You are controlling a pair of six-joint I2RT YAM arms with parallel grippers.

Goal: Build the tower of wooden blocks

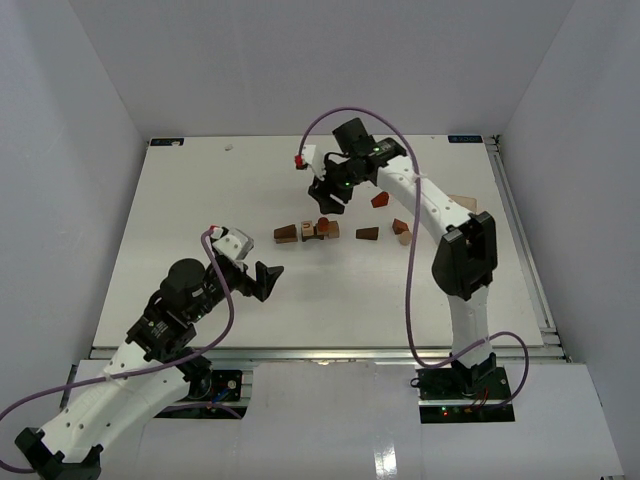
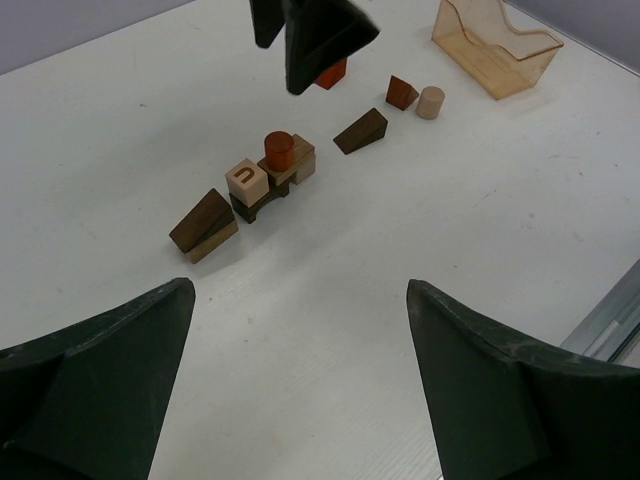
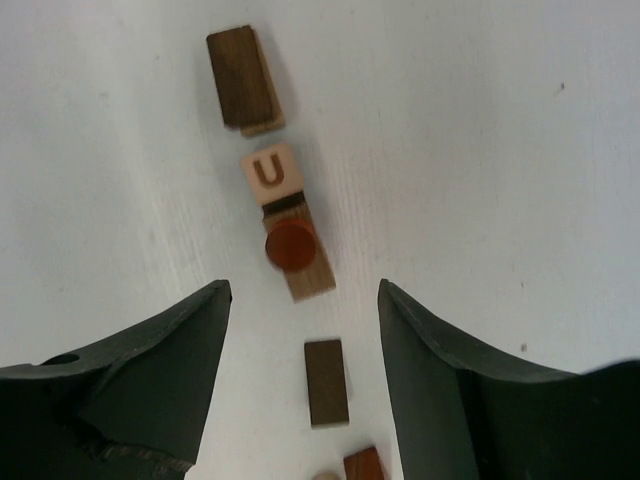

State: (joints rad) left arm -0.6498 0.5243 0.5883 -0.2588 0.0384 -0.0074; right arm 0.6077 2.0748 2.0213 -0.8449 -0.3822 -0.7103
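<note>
The wood block tower [image 1: 318, 229] is a low cluster mid-table. A red cylinder [image 3: 290, 245] stands on a tan block [image 3: 316, 281], next to a pale cube marked U [image 3: 272, 173] on a dark arch [image 2: 258, 205]. A dark wedge on a tan wedge [image 2: 205, 227] lies to its left. My right gripper [image 3: 304, 290] hangs open above the cluster, nothing between its fingers; the cylinder shows just beyond the tips. My left gripper [image 2: 298, 290] stands wide open over bare table, well short of the blocks.
Loose pieces lie right of the cluster: a dark wedge [image 2: 360, 130], a reddish wedge [image 2: 402, 92], a pale cylinder [image 2: 430, 102] and a red block [image 1: 380, 200]. A clear orange container [image 2: 495, 45] sits at the far right. White walls enclose the table.
</note>
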